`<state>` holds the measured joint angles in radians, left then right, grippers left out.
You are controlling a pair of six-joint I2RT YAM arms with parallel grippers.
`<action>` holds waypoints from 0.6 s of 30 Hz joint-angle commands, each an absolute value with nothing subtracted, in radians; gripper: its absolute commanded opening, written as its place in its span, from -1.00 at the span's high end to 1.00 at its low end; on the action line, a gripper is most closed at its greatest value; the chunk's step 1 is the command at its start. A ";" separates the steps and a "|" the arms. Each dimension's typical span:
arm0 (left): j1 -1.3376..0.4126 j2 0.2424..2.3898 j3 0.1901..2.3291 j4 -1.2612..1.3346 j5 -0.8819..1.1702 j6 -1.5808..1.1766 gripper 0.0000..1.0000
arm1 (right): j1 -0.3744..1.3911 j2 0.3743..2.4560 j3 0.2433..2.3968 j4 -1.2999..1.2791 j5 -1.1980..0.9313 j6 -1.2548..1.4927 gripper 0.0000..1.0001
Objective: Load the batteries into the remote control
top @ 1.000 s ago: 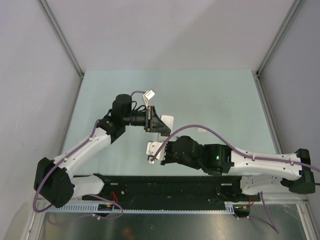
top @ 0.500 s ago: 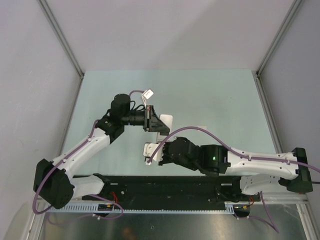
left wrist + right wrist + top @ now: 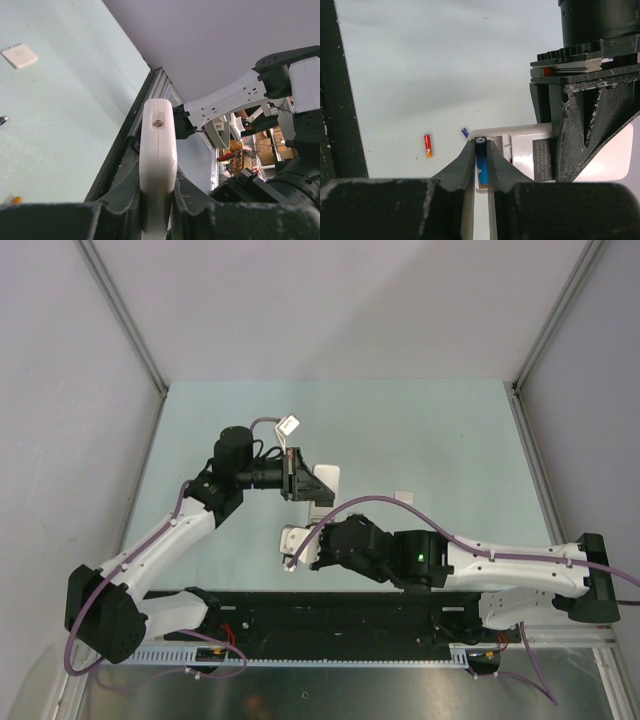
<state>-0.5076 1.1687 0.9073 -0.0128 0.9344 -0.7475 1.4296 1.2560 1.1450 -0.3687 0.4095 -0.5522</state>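
Right gripper (image 3: 480, 144): jaws narrow, clamped on the bright blue battery (image 3: 481, 161), which lies lengthwise between the fingertips with its far end showing past them. That end sits at the near edge of the remote control (image 3: 520, 150), at an open recess in its white back. Cannot tell whether the battery touches the recess floor. Left gripper (image 3: 158, 200): jaws drawn in tight on the remote control, gripping it by its two broad faces, so the left wrist camera sees only the white seamed edge sticking out past the fingers. In the top view the two grippers meet near the middle of the pale green table (image 3: 450, 440), the left one on the far side and the right one on the near side. On the table just beyond the right fingertips lies the dark blue-purple battery (image 3: 464, 132), mostly hidden, with the red battery (image 3: 427, 145) near it to the left, the two apart. A small white square piece (image 3: 19, 55) lies flat on the table, well apart from both grippers.
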 commanded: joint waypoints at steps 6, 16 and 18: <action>-0.499 1.086 0.951 0.054 1.014 -0.830 1.00 | 1.424 1.318 1.111 -0.560 0.454 -0.548 1.00; -0.488 1.069 0.951 0.055 1.008 -0.851 1.00 | 1.413 1.309 1.088 -0.557 0.482 -0.566 1.00; -0.488 1.065 0.948 0.054 1.005 -0.861 1.00 | 1.413 1.308 1.085 -0.555 0.479 -0.566 1.00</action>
